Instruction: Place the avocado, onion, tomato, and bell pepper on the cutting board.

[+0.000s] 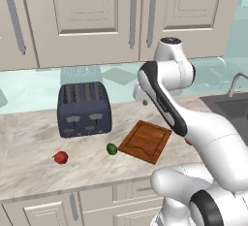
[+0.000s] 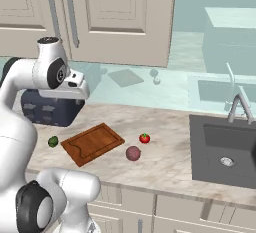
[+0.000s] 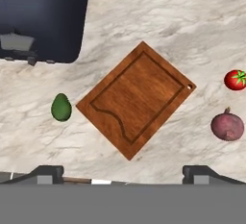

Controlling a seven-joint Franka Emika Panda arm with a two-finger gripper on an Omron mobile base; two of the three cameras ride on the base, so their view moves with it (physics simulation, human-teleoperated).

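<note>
The reddish-brown cutting board point(image 3: 137, 98) lies bare on the marble counter, also seen from the base point(image 1: 145, 141) point(image 2: 92, 143). Just left of the board is the dark-green avocado point(image 3: 61, 107) point(image 1: 112, 148) point(image 2: 53, 141). On its right lie the tomato point(image 3: 235, 80) point(image 2: 144, 138) with its green star and the mauve onion point(image 3: 227, 126) point(image 2: 133, 153). The red bell pepper point(image 1: 60, 157) sits far left, in front of the toaster. My gripper point(image 3: 123, 174) hangs high above the board, open, with nothing between its fingers.
A dark blue toaster point(image 1: 85, 108) point(image 3: 41, 18) stands behind the avocado. A sink point(image 2: 225, 149) with a faucet point(image 2: 239, 104) is set into the counter on the right. Cabinet doors point(image 1: 87, 16) hang above the back wall. The counter's front edge point(image 1: 72, 191) runs near the pepper.
</note>
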